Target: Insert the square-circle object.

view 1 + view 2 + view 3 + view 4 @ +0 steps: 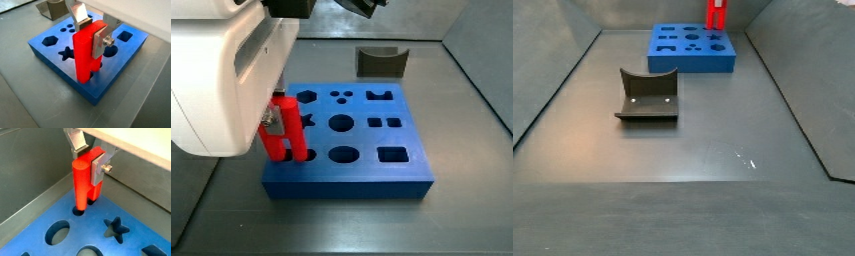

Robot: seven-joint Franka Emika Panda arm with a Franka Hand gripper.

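In a side view, one dark fixture (647, 94) stands on the grey floor (687, 190) nearest the camera, well apart from everything behind it. Farther back lies one blue block (692, 50) with shaped holes cut in its top face.

One red piece (286, 128) stands upright at the block's (352, 150) far-right area, its lower end just above a hole by the block's edge. The holes visible there include two large round ones, two square ones, a cluster of small round ones and one notched one; a hexagon, a rectangle and part of a star show too.

One gripper (92, 35) is present, positioned directly above the block (87, 55). Its jaws are clamped on the upper part of the red piece (85, 52); one silver finger (101, 40) lies flat against the piece's side. In both wrist views the piece (85, 180) shows two parallel legs, and its round leg is just above a round hole at the block's (80, 238) corner. A star hole (116, 229) lies near that point.
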